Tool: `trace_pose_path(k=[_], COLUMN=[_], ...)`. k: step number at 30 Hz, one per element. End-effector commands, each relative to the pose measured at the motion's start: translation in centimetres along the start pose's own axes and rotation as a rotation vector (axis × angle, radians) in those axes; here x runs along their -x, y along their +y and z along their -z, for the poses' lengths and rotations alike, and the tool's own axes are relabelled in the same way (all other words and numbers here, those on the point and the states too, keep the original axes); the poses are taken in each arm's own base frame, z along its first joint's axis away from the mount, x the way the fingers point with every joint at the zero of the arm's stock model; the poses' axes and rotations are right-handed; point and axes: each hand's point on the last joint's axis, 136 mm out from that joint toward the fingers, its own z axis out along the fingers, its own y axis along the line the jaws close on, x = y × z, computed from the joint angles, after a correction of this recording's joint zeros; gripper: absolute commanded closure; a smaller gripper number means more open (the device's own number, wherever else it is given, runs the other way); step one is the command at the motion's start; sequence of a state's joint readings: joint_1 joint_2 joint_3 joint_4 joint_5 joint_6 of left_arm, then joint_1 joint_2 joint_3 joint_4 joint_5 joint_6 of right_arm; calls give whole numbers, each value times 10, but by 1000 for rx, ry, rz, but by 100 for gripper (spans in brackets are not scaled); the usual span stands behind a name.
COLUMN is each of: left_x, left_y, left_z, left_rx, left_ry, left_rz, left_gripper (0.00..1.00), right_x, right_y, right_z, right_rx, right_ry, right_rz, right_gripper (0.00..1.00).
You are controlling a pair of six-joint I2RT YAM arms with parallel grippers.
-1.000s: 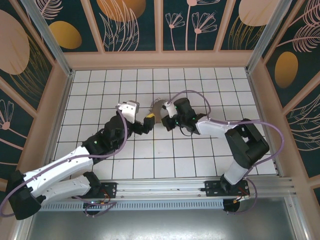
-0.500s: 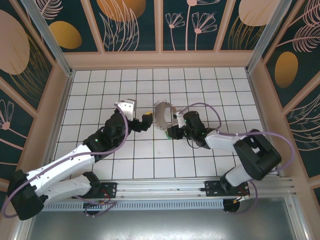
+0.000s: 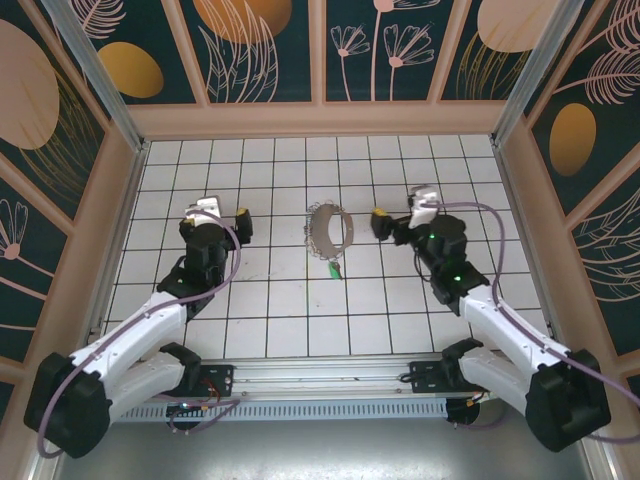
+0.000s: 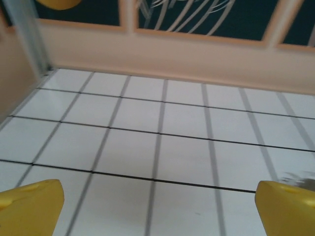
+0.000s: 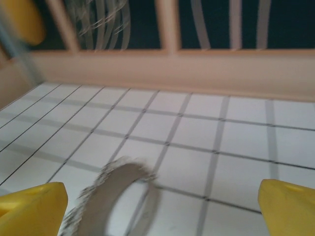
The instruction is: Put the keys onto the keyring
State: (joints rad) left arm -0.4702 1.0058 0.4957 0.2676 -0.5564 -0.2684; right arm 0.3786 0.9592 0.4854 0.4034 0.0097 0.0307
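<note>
- My left pincer point(image 4: 157, 211) has pulled back to the left side of the floor point(image 3: 400, 300). A second ago it was at the middle, high up and just left of the ring.
- Its yellow fingers point(image 4: 29, 202) stand wide apart with bare tile between them, as they did a second ago. Nothing is held.
- A grey blur shows at the right edge of the left wrist view. I cannot tell what it is.
- The ring point(image 3: 318, 232) lies in the middle of the floor, between my two pincers and apart from both. It was under my right pincer a second ago and is now in plain sight.
- The key point(image 3: 333, 268), a small green piece, lies just near of the ring. I cannot tell whether the two touch.
- My right pincer point(image 5: 160, 209) has swung away to the right of the ring.
- Its fingers point(image 5: 290, 209) were together a second ago and are now spread wide and empty. From the right wrist, the ring point(image 5: 98, 184) sits low between them, ahead of the tips.
</note>
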Motion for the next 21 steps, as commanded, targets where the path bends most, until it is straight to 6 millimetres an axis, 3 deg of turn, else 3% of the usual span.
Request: trace_pose_path(k=[1, 4, 7, 11, 13, 15, 21], left_x=[23, 11, 2, -12, -17, -19, -25], left_y=[41, 81, 104, 109, 111, 106, 100], left_z=[-10, -21, -23, -32, -37, -42, -58], left_rx=[175, 274, 328, 323, 323, 288, 238], left_ry=[-132, -123, -147, -160, -181, -209, -226], left_rz=[-9, 30, 51, 45, 43, 20, -37], left_gripper=[1, 1, 1, 1, 1, 1, 1], right_x=[11, -2, -25, -52, -56, -55, -80], right_y=[-62, -103, -125, -132, -135, -140, -155], right_z=[12, 21, 14, -7, -10, -6, 13], right_rx=[-218, -331, -359, -347, -349, -365, -401], right_ry=[-140, -196, -156, -63, -59, -94, -155], right_rz=[-4, -36, -87, -34, 18, 28, -40], right_gripper=[1, 1, 1, 1, 1, 1, 1])
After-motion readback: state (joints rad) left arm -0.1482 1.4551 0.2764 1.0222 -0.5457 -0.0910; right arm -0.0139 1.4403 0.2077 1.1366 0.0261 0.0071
